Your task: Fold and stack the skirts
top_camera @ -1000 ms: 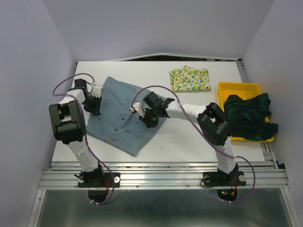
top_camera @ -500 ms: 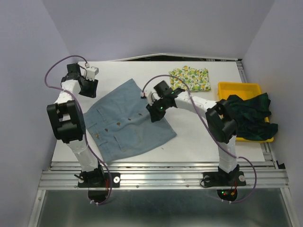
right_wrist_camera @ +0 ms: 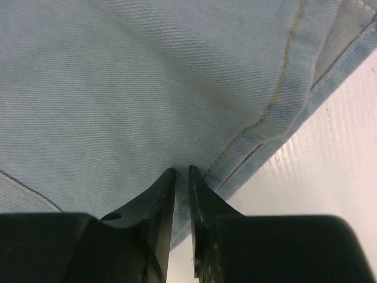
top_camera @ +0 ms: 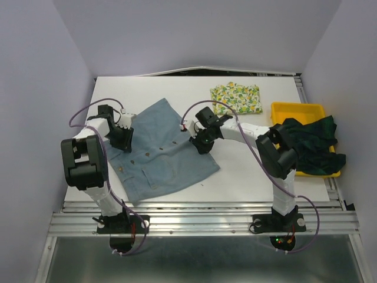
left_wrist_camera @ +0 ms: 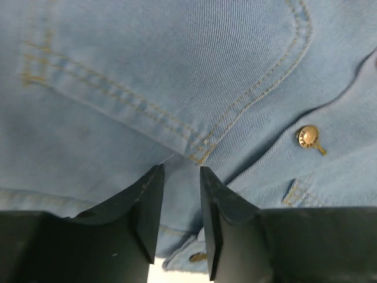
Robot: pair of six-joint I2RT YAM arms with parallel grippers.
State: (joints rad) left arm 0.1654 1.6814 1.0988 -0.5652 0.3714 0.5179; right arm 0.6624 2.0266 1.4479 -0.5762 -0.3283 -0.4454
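The light blue-grey skirt lies spread flat on the white table, buttons facing up. My left gripper sits at the skirt's left waist edge. In the left wrist view the gripper is open by a narrow gap, with blue cloth showing between its fingers. My right gripper is at the skirt's right edge. In the right wrist view that gripper is shut, resting on the cloth beside the hem seam. The lemon-print skirt lies folded at the back. The plaid skirt is heaped in the tray.
A yellow plastic tray stands at the right edge of the table and holds the plaid heap. The white table shows bare in front of the right arm. Purple cables loop over both arms.
The blue skirt was flung out and now lies flatter. My left gripper let go, swung to the far-left corner, then came back onto the waist edge. My right gripper stayed shut and slid over the cloth.
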